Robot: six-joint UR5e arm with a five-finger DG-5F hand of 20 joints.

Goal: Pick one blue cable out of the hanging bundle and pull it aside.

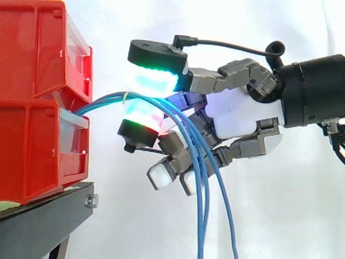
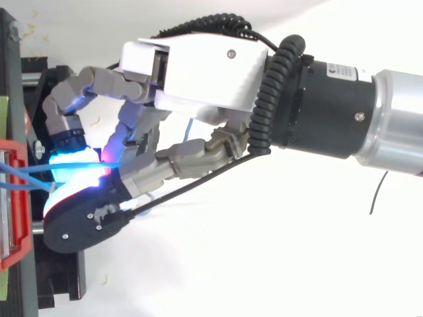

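On the hand point(image 1: 245, 116), opposed glowing fingers point(image 1: 155, 81) were pinched on the thin blue cables point(image 1: 201, 205) just beside the stacked red plastic bins point(image 1: 38, 135). The number of cables caught could not be told. The grasp appeared made. No cable was yet drawn apart from the bundle, so pulling aside remained.

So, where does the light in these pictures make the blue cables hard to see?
Side view: the blue cables hang dark and plain against the evenly lit white curtain; the glare is strongest at the hand's glowing pads, where they pinch the cables near the red bins. Top view: cyan and magenta glow from the pads washes over the cables there.
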